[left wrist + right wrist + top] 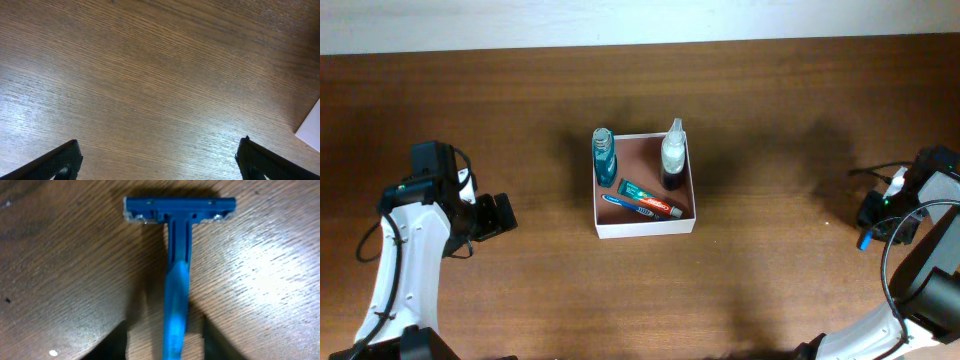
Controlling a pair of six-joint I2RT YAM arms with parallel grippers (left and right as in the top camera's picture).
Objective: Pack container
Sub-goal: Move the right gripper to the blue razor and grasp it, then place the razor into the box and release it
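The container (645, 228), a square white-walled box with a reddish-brown inside, sits at the table's middle. In it a blue mouthwash bottle (604, 157) and a white spray bottle (673, 155) stand, and a toothpaste tube (648, 203) lies flat. A corner of the container shows in the left wrist view (312, 127). My left gripper (498, 215) (159, 150) is open and empty over bare wood, left of the container. A blue razor (177, 255) (864, 241) lies on the table at the far right. My right gripper (875, 225) (164, 322) is closing, its fingers on either side of the razor's handle with gaps showing.
The dark wooden table (780, 280) runs across the whole view, with a pale wall strip (620, 20) along the far edge. A cable (868, 170) lies by the right arm.
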